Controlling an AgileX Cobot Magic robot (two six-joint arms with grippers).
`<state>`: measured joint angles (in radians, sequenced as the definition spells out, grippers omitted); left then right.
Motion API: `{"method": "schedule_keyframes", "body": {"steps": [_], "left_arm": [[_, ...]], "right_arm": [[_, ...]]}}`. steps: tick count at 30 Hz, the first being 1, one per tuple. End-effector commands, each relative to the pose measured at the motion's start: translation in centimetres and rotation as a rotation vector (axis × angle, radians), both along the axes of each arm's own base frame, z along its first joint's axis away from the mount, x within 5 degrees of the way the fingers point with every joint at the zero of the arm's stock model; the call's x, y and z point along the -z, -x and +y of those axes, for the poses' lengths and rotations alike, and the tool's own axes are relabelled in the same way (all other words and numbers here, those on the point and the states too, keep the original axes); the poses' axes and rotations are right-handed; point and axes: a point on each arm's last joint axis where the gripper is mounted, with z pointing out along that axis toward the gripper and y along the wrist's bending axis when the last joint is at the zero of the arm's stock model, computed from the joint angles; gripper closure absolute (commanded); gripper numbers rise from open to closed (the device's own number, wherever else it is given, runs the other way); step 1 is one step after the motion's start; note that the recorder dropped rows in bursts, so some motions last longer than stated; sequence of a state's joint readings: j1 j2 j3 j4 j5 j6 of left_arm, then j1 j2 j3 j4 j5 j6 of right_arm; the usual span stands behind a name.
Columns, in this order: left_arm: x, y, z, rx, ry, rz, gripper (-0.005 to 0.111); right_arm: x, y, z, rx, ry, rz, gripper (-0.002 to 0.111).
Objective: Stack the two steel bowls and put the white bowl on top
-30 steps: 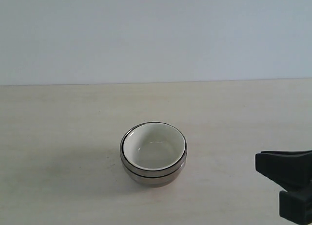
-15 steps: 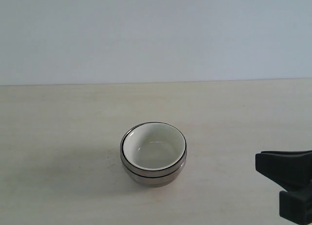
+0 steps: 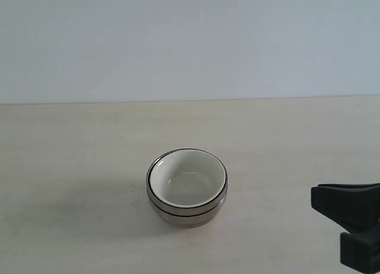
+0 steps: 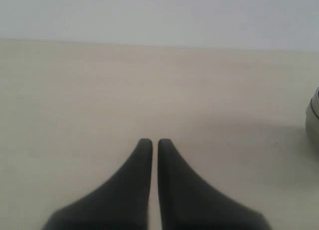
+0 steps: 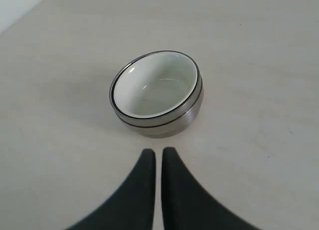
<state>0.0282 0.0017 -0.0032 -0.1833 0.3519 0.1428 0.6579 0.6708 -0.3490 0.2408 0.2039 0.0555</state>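
**Stack at mid-tabletop.** A glossy round white ceramic bowl (image 3: 185, 180) sits nested atop two shiny round steel bowls (image 3: 189, 217) on the pale tabletop (image 3: 71, 167). Both arms' jaws are pressed together, empty, apart from the stack. Stacking appears complete; no further grasp seems needed.

Bright, even light; faint soft shadow beside white bowl (image 3: 185, 182); slight blur

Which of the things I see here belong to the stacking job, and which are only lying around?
Belong to the job: white bowl, nested on top; steel bowls beneath it; left gripper and right gripper, both shut, holding nothing.
Only around: table; plain wall behind.
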Motion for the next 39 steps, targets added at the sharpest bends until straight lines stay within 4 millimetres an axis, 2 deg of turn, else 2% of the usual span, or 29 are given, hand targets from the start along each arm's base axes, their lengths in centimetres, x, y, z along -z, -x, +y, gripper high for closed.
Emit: {"method": "schedule_keyframes", "body": {"steps": [1,9,10,15,19,24,32,36,39], "left_arm": [[0.1,0.0,0.0,0.008,-0.005,0.005,0.103],[0.1,0.0,0.0,0.008,-0.005,0.005,0.103],[0.1,0.0,0.0,0.008,-0.005,0.005,0.103],[0.1,0.0,0.0,0.008,-0.005,0.005,0.103],[0.1,0.0,0.0,0.008,-0.005,0.005,0.103],[0.1,0.0,0.0,0.008,-0.005,0.005,0.103],[0.1,0.0,0.0,0.008,-0.005,0.005,0.103],[0.1,0.0,0.0,0.008,-0.005,0.005,0.103],[0.1,0.0,0.0,0.008,-0.005,0.005,0.103]], "right_arm": [[-0.1,0.0,-0.1,0.0,-0.001,-0.016,0.108],[-0.1,0.0,-0.1,0.0,-0.001,-0.016,0.108],[-0.4,0.0,-0.2,-0.006,0.017,-0.061,0.108],[-1.5,0.8,-2.6,0.117,-0.022,-0.126,0.108],[-1.7,2.3,-4.9,0.233,0.05,-0.162,0.108],[-2.8,4.4,-6.8,0.401,0.011,-0.303,0.108],[-3.7,6.7,-7.4,0.445,-0.046,-0.448,0.108],[-3.6,6.7,-7.5,0.447,-0.027,-0.463,0.108],[-2.7,6.6,-7.5,0.452,-0.032,-0.45,0.108]]}}
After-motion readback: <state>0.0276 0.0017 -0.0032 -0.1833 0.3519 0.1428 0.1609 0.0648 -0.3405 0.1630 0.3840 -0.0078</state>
